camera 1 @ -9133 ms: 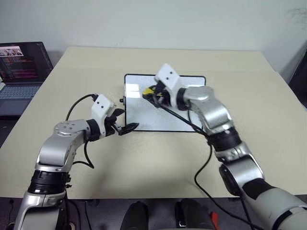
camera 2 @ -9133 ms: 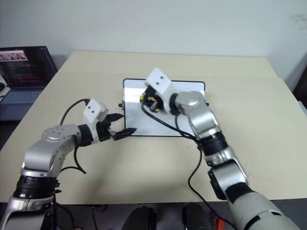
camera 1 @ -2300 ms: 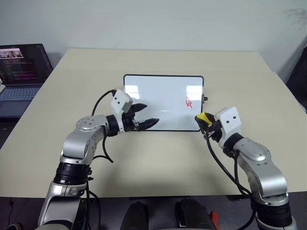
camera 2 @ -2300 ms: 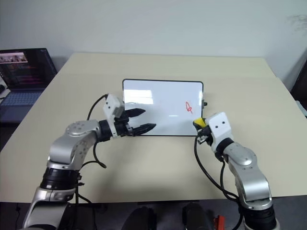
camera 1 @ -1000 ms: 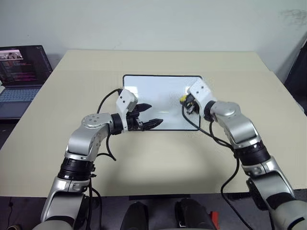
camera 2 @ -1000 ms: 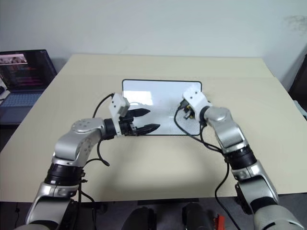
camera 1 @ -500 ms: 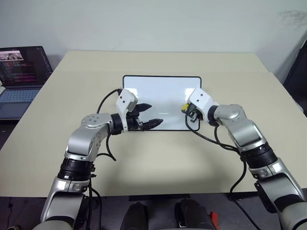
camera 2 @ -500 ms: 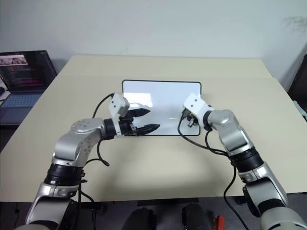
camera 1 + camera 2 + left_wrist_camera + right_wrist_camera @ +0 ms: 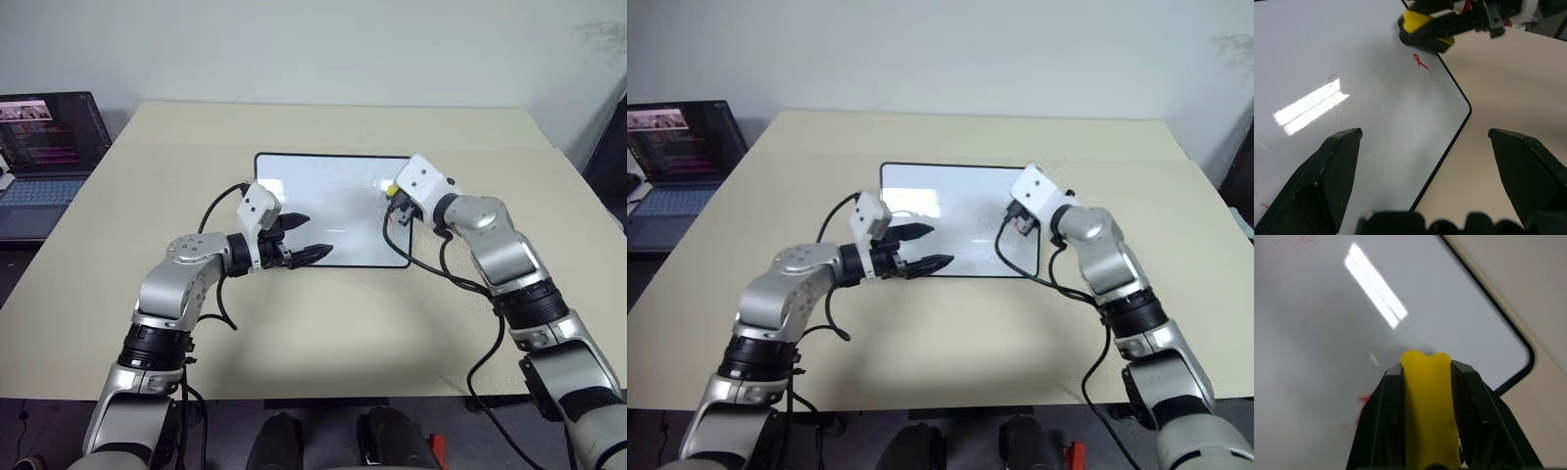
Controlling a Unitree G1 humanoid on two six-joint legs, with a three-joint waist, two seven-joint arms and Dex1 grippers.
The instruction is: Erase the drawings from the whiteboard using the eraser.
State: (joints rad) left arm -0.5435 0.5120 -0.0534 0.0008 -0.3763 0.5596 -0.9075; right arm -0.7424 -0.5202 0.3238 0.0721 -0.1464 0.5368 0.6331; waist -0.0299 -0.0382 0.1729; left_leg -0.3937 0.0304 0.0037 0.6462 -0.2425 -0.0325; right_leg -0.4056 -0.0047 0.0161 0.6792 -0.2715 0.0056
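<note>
Eraser, a yellow block, sits clamped between right fingers over the whiteboard; left fingers spread apart.

A broad beige counter stands against a plain pale wall. At its far left corner an open laptop rests on a lower surface, its dark screen lit with lines of text. Soft, even light falls across the counter.
</note>
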